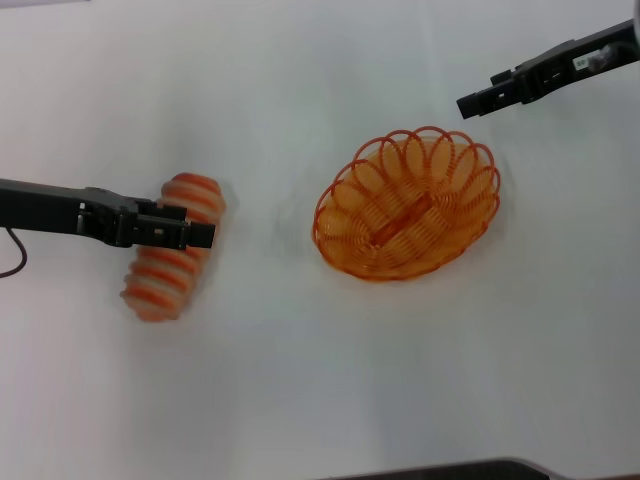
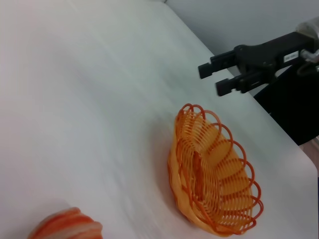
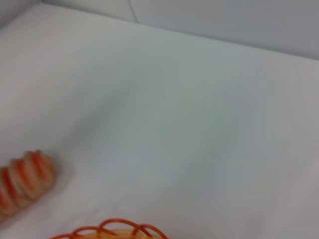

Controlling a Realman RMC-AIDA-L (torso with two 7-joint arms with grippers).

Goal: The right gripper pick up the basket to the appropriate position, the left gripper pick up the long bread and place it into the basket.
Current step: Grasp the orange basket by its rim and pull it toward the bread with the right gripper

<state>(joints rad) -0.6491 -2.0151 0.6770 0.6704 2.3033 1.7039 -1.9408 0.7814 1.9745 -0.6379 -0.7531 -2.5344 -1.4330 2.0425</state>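
The orange wire basket (image 1: 408,203) stands empty on the white table, right of centre. It also shows in the left wrist view (image 2: 214,184), and its rim shows in the right wrist view (image 3: 109,229). The long bread (image 1: 165,270), tan with orange-red stripes, lies at the left; one end shows in the left wrist view (image 2: 65,226) and the right wrist view (image 3: 22,181). My left gripper (image 1: 200,235) is right over the bread's middle, crossing it. My right gripper (image 1: 475,92) is open and empty, up above the table beyond the basket's far right rim, apart from it (image 2: 208,79).
The white table (image 1: 300,400) carries only the basket and bread. Its far right edge shows in the left wrist view, with a dark body (image 2: 294,109) beyond it. A dark edge (image 1: 450,470) lies at the near side. A thin cable (image 1: 10,262) hangs by the left arm.
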